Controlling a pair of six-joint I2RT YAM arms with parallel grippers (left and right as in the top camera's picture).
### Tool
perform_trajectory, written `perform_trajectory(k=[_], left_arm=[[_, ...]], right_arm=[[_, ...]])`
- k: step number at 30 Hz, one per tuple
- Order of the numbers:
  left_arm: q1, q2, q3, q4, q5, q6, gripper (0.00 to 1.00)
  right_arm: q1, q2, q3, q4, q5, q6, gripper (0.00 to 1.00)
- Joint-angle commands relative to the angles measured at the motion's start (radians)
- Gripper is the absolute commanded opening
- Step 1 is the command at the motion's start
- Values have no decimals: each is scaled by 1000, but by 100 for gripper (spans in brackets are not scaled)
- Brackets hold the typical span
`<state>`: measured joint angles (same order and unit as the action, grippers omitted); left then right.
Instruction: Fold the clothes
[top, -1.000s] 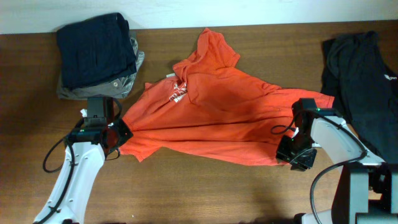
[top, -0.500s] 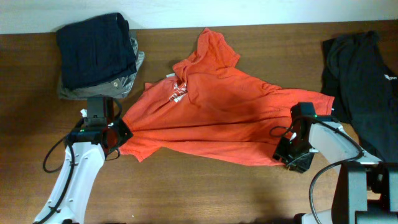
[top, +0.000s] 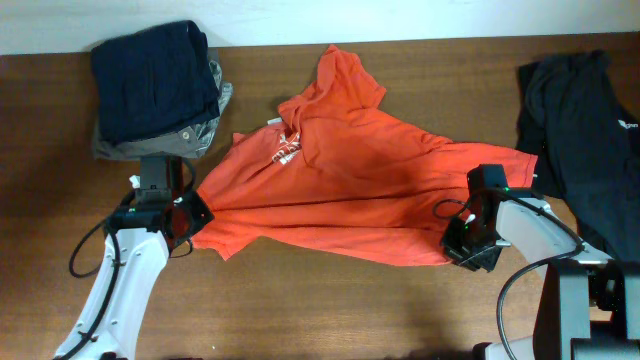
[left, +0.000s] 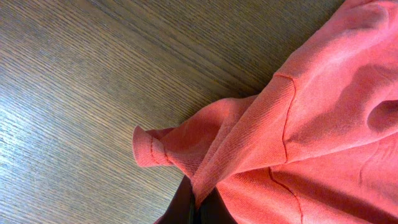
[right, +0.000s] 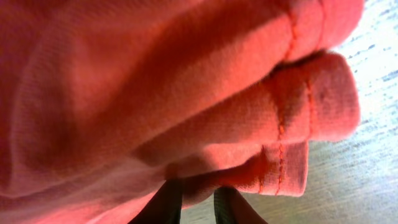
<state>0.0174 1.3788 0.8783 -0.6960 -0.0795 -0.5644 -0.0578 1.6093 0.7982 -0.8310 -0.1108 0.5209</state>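
Orange shirt (top: 350, 190) lies crumpled across mid-table (top: 300, 300), white lettering near the collar, one sleeve toward the far edge. Left tool (left: 196, 210) closed tight on a bunched corner at the shirt's left edge, cloth pinched between its fingers. Right tool (right: 198, 200) closing on a hemmed fold at the shirt's lower right corner, fingers still partly open. Navy-on-grey stack (top: 150, 80) far left. Black garment (top: 580, 130) far right, near the shirt's right tip.
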Motion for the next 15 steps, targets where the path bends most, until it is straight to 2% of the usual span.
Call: perform_trajectory(k=[1, 2, 5, 10, 15], left_arm=[[5, -14, 20, -6, -23, 20, 0], [5, -14, 20, -6, -23, 20, 0], [5, -14, 20, -6, -23, 20, 0], [5, -14, 20, -6, -23, 20, 0], [5, -14, 20, -5, -23, 20, 0]], right_arm=[[4, 8, -8, 9, -2, 12, 23], [4, 8, -8, 10, -2, 12, 21], [4, 8, -8, 20, -2, 13, 4], [4, 7, 37, -2, -2, 13, 4], [4, 7, 212, -145, -1, 13, 4]])
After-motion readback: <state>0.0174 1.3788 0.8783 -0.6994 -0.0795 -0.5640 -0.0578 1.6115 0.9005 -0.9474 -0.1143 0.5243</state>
